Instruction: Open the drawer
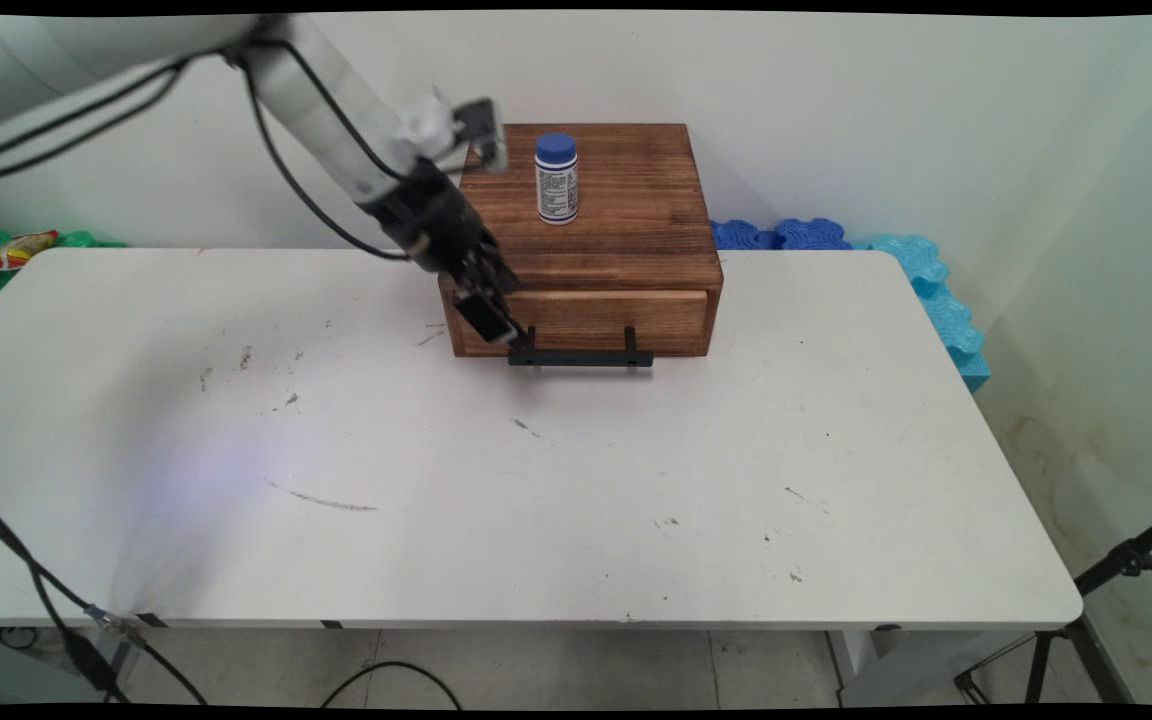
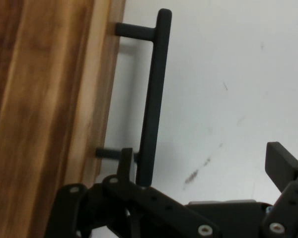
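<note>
A black two-finger claw reaches down to the left end of the black bar handle on a wooden drawer box standing at the far side of the white bench. The claw's fingers are spread wide, one finger between handle and drawer front, the other well out over the bench. A white bottle with a blue cap stands upright on top of the box.
</note>
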`<state>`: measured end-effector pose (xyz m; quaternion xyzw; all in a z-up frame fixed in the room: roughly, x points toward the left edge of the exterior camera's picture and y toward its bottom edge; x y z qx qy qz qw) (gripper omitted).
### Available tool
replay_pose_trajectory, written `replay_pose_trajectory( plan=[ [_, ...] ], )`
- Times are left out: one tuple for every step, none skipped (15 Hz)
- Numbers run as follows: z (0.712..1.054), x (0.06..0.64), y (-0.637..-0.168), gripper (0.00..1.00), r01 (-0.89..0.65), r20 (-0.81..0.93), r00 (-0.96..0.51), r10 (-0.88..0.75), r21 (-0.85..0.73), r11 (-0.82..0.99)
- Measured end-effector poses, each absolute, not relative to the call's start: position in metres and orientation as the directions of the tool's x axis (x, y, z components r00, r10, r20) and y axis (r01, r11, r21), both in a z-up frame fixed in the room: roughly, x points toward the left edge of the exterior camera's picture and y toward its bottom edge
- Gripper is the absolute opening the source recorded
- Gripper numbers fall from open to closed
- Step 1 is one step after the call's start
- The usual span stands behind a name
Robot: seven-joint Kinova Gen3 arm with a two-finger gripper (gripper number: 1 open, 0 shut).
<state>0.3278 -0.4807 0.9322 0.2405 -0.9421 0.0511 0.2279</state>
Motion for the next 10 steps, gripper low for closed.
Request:
replay_pose_trajectory(
  plan=[
    [0.923, 0.321, -0.484, 1.00, -0.461, 0.448, -0.792, -0.415, 0.008, 0.887],
    [0.915, 0.314, -0.488, 1.00, -0.446, 0.444, -0.802, -0.401, 0.003, 0.895],
    [0.906, 0.306, -0.491, 1.00, -0.429, 0.440, -0.812, -0.384, -0.003, 0.903],
    [0.897, 0.299, -0.495, 1.00, -0.414, 0.436, -0.821, -0.369, -0.008, 0.910],
    [0.890, 0.294, -0.498, 1.00, -0.401, 0.434, -0.828, -0.357, -0.013, 0.916],
    [0.886, 0.290, -0.500, 1.00, -0.393, 0.432, -0.832, -0.348, -0.016, 0.919],
    [0.878, 0.285, -0.504, 1.00, -0.381, 0.429, -0.839, -0.335, -0.022, 0.924],
    [0.872, 0.280, -0.506, 1.00, -0.371, 0.426, -0.844, -0.325, -0.027, 0.928],
    [0.865, 0.276, -0.509, 1.00, -0.362, 0.422, -0.850, -0.315, -0.032, 0.932],
    [0.860, 0.272, -0.512, 1.00, -0.355, 0.419, -0.854, -0.309, -0.035, 0.934]
  ],
)
